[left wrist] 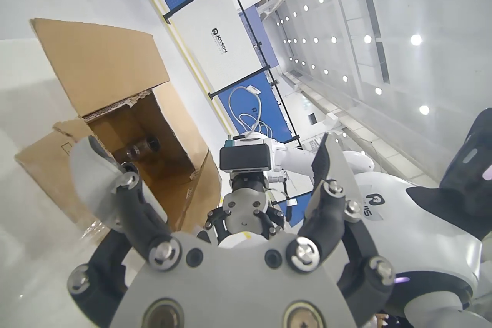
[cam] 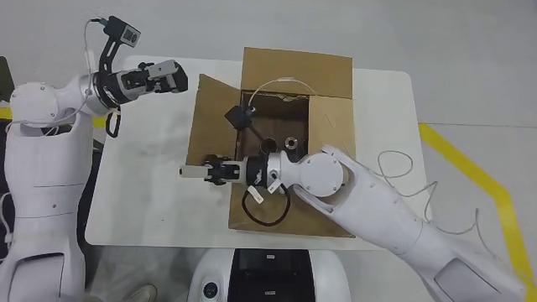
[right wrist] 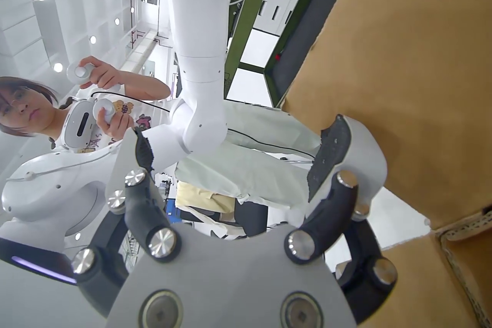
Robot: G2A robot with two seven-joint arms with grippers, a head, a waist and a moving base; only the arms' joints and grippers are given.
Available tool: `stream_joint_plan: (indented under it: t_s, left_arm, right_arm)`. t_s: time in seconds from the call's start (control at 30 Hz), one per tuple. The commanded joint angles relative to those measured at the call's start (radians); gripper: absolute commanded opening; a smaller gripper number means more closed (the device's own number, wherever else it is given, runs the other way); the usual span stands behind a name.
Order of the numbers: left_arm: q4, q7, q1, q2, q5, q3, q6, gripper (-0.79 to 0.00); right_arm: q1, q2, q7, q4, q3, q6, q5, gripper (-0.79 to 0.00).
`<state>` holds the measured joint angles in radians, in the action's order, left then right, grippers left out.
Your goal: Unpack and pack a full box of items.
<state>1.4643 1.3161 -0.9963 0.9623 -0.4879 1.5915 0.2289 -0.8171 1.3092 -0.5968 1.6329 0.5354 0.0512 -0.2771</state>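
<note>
I see the cardboard box [cam: 298, 71] standing open in the middle of the white surface [cam: 138, 193], its flaps folded outward. A few small dark items [cam: 289, 143] lie on its floor, around the middle. My right gripper [cam: 200, 170] is spread wide with nothing between its fingers. It is held over the outer edge of the flap on my left, and one finger [right wrist: 338, 152] sits just beside the cardboard. My left gripper [cam: 172, 75] hangs near the surface's far left corner, well apart from the box, also spread wide and empty.
</note>
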Motion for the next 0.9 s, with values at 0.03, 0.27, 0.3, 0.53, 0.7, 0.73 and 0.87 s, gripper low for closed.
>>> stream_joint_plan:
  t_s: [0.03,0.27,0.3,0.53,0.7,0.73,0.87]
  left_arm:
    - [-0.060,0.005,0.029,0.004,0.001,-0.049,-0.021,0.000]
    - [-0.176,0.015,0.093,0.015,-0.017,-0.137,-0.004,0.000]
    - [-0.188,0.010,0.100,0.016,-0.010,-0.143,0.001,0.000]
    - [-0.249,-0.009,0.114,0.014,0.030,-0.166,0.011,0.000]
    - [-0.259,-0.068,0.114,0.011,0.136,-0.189,0.037,0.000]
    - [-0.256,-0.074,0.111,0.012,0.139,-0.198,0.037,0.000]
    - [-0.271,-0.099,0.112,0.019,0.162,-0.244,0.028,0.000]
  right_arm:
    - [0.004,0.009,-0.016,-0.022,0.002,-0.009,-0.014,0.000]
    - [-0.021,0.005,-0.034,-0.026,0.052,-0.022,-0.021,0.000]
    - [-0.028,0.002,-0.037,-0.020,0.064,-0.027,-0.018,0.000]
    - [-0.128,-0.045,-0.052,0.086,0.211,-0.076,0.019,0.000]
    - [-0.215,-0.078,-0.069,0.181,0.320,-0.115,0.054,0.000]
    - [-0.232,-0.084,-0.074,0.198,0.342,-0.121,0.058,0.000]
    - [-0.299,-0.106,-0.095,0.251,0.433,-0.137,0.056,0.000]
